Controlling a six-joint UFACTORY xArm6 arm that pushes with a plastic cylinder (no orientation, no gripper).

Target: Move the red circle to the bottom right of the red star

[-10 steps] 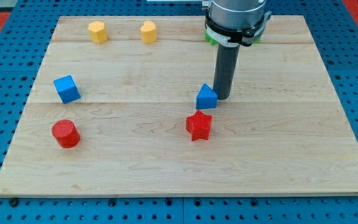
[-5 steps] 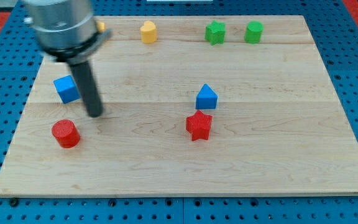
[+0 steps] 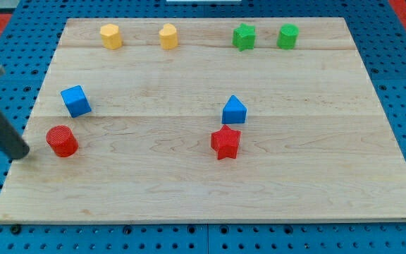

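Observation:
The red circle [image 3: 62, 140], a short cylinder, sits near the board's left edge. The red star [image 3: 225, 142] lies right of the board's middle, far to the circle's right. My tip [image 3: 22, 154] is at the board's left edge, a short gap to the left of the red circle and slightly below it, not touching it. The dark rod slants up to the view's left edge.
A blue cube [image 3: 75, 101] lies just above the red circle. A blue pointed block [image 3: 234, 110] sits just above the red star. Two yellow blocks [image 3: 111, 35] [image 3: 168, 35] and two green blocks [image 3: 244, 36] [image 3: 287, 35] line the top of the wooden board [image 3: 316, 176].
The rod swept from beside the blue pointed block across to the board's left edge. The red circle has shifted a little up and to the left.

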